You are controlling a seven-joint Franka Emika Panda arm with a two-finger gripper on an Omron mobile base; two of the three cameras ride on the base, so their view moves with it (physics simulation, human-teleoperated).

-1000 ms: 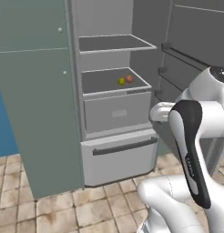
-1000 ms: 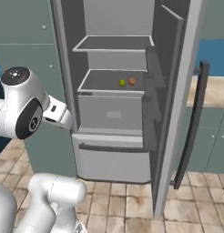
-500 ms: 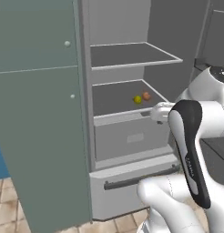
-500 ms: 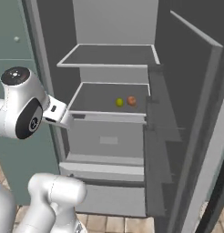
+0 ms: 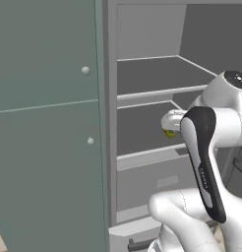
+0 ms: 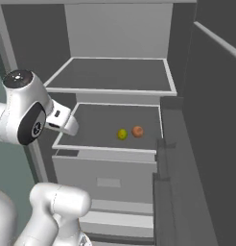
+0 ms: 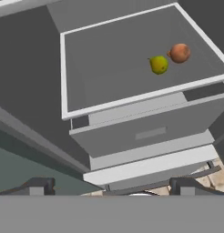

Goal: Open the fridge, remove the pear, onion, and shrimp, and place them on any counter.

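Fridge [image 6: 115,43] open, grey shelves inside in plain sight. Grey-green cabinet [image 5: 44,128] with round knobs just left of it. White arm [image 5: 211,147] raised in front of the open compartment. Gripper [image 7: 111,189] with both jaws spread wide, nothing between them, hanging in front of the near edge of the lower shelf [image 7: 109,73]. Onion [image 6: 137,131] and pear [image 6: 122,134] on that shelf, right of middle, side by side, pear on the left.
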